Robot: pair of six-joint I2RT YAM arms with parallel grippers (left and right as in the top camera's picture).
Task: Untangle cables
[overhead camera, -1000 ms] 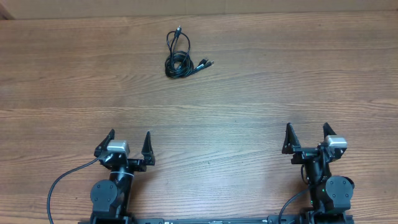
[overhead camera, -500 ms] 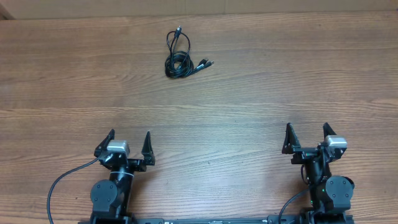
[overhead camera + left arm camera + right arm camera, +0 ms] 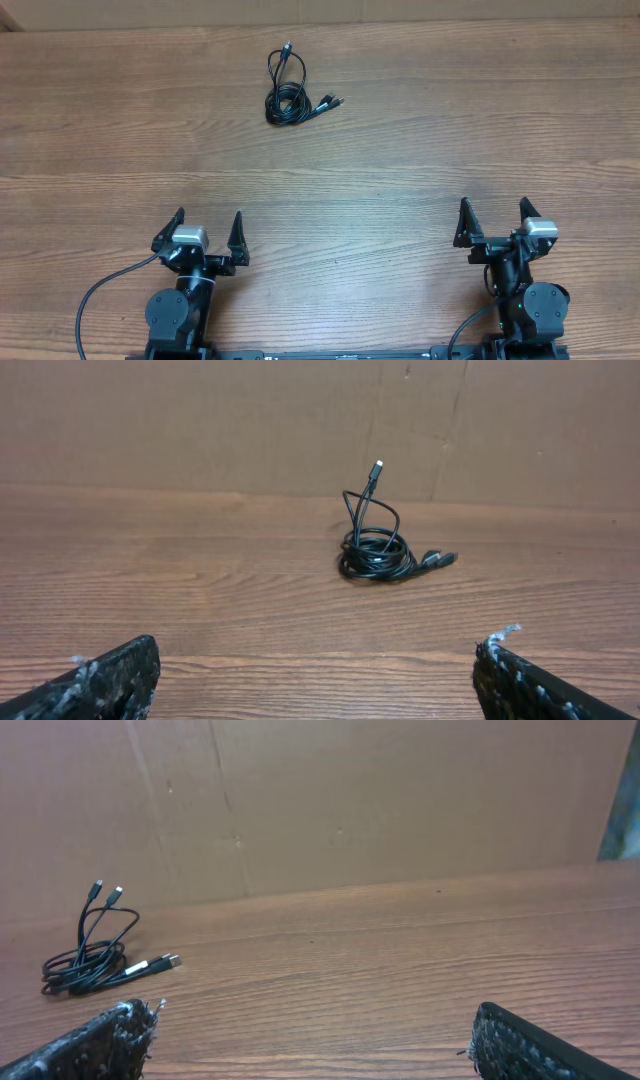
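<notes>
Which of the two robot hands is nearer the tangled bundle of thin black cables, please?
The left hand: the black cable bundle lies nearly straight ahead of it; the right hand sits well off to the side.

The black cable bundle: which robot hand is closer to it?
Left. The cables lie ahead of the left hand, slightly to its right; from the right hand they are ahead and far off to its left. Both hands are open.

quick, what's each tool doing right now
left tool: open, holding nothing
right tool: open, holding nothing
</notes>
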